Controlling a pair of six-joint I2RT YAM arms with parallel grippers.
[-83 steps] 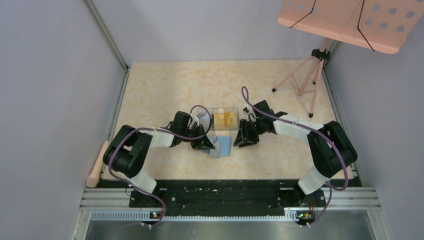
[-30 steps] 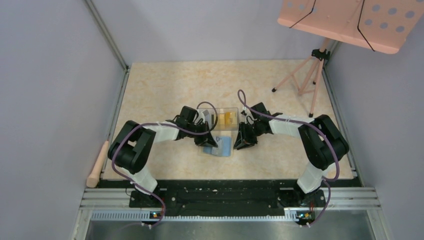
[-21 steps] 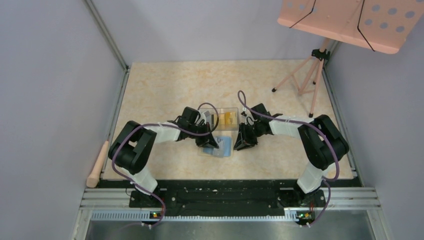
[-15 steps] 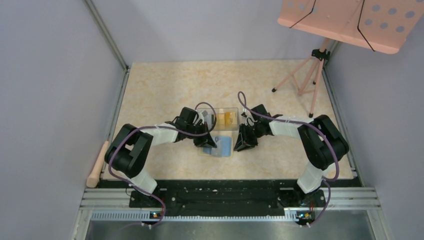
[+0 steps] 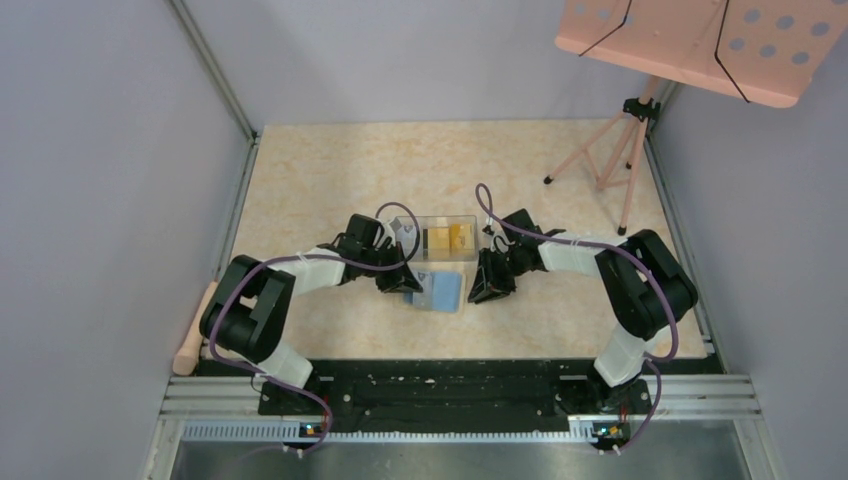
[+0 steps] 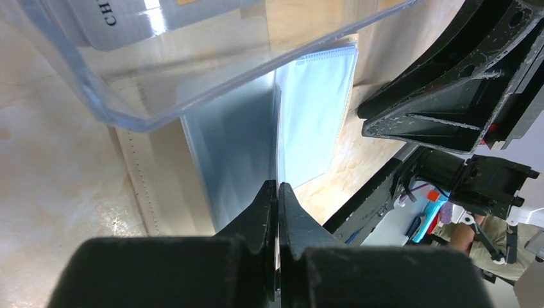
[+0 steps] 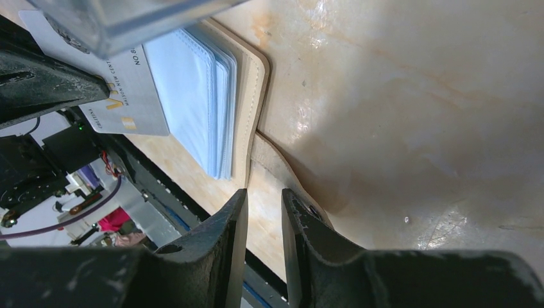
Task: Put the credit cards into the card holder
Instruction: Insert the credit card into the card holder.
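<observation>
The card holder [image 5: 447,293] lies open on the table, blue pockets up; its beige edge shows in both wrist views [image 6: 147,186] [image 7: 249,96]. My left gripper [image 5: 402,283] [image 6: 277,186] is shut on a pale grey credit card [image 7: 125,90], seen edge-on in its own view, held over the holder's left side. Orange credit cards [image 5: 447,239] stand in the clear box [image 5: 437,225] just behind the holder. My right gripper [image 5: 484,288] [image 7: 264,192] is at the holder's right edge, jaws a little apart, one finger over the snap strap [image 7: 314,210].
A pink music stand [image 5: 690,40] on tripod legs [image 5: 610,160] stands at the back right. A wooden handle [image 5: 193,330] lies outside the table's left edge. Grey walls close in both sides.
My left gripper went in toward the box and holder, then drew back to the left with the card. More of the blue pockets shows. The right gripper has barely moved.
</observation>
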